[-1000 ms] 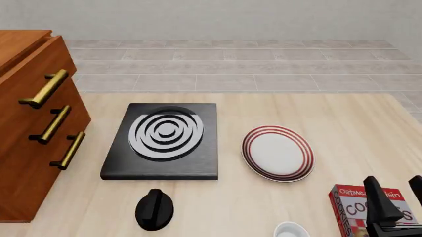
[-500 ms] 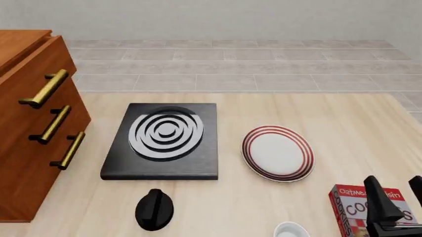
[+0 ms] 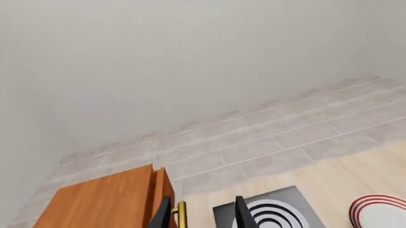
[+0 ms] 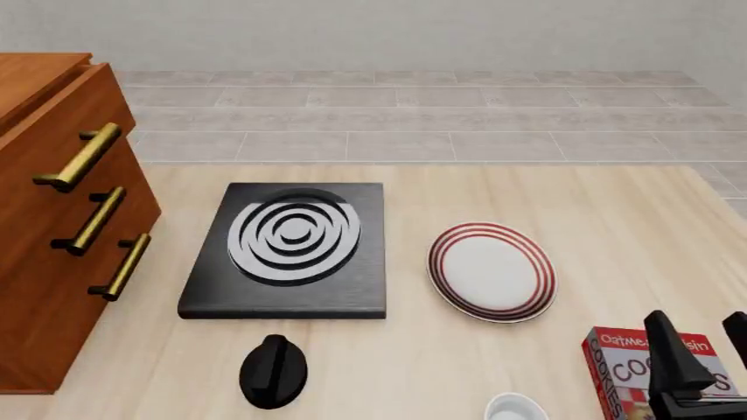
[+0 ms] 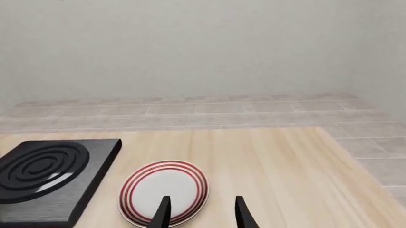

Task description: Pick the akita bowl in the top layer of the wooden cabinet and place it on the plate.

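On the pale wooden table [image 4: 386, 367] nothing has changed; the reddish-brown wooden cabinet [image 4: 47, 219] remains shut, so its patterned bowl is unseen; both pincers, left [image 3: 203, 213] and right [image 5: 201, 211], hang apart; the red-ringed white plate [image 4: 492, 271] waits.

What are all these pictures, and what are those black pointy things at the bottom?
They are computer-drawn pictures of a robot with two arms. One camera looks down at the table; the other two ride on the arms. The black points are fingers: the right gripper and the left gripper, both open, holding nothing. On the table lie a red-ringed plate, a black slab with white rings, a black knob, a cookie box and a white cup. The wooden cabinet has its top layer closed, so the bowl is hidden.
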Robot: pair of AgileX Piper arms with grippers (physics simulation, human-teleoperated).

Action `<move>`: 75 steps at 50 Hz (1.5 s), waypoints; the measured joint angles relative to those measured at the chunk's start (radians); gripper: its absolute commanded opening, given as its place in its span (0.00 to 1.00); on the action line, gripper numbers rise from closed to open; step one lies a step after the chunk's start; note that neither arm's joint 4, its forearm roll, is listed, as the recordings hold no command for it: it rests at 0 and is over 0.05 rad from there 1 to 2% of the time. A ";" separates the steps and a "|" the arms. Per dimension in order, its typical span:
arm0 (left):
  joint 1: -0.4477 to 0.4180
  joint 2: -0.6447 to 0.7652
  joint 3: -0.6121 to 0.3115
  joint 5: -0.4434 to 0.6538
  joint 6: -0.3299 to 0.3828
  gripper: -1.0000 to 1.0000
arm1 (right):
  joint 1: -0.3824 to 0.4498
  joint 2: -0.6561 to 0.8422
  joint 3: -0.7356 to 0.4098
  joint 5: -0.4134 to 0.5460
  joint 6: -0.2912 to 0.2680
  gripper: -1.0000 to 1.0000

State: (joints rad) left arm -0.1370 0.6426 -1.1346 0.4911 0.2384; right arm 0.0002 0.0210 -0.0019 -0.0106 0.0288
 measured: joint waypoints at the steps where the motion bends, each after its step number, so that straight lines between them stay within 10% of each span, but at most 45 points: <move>1: 0.003 0.005 -0.006 0.008 0.001 1.00 | 0.000 0.001 0.000 0.000 0.001 1.00; 75: 0.240 0.426 -0.565 0.678 -0.053 1.00 | -0.008 0.056 0.001 -0.036 0.084 1.00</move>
State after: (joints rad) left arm 0.1026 1.0687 -1.6992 1.1689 0.1855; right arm -0.0077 0.0774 -0.0009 -0.0465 0.1131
